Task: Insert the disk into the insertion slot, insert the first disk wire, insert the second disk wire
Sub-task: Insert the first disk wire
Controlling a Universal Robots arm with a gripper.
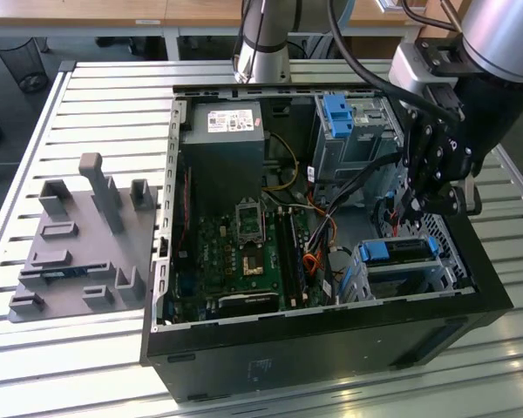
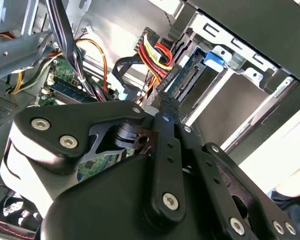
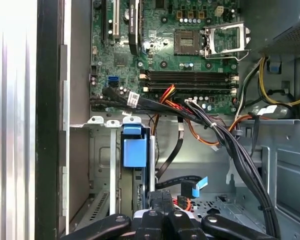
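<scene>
**Disk in its slot, jaws closed beside it**

The exterior view shows the disk (image 1: 399, 251) lying in the insertion slot (image 1: 423, 280) just under the jaws. A grey fixture plate (image 1: 78, 248) sits on the surface (image 1: 96, 96) well apart from them. The first wrist view adds the jaws pressed together, with a black cable (image 3: 185, 178) near their tips. I cannot tell whether they pinch anything.

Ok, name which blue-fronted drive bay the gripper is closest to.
The low insertion slot holding the blue-framed disk; the gripper hangs just above it. The taller bay with the blue latch stands farther back.
</scene>
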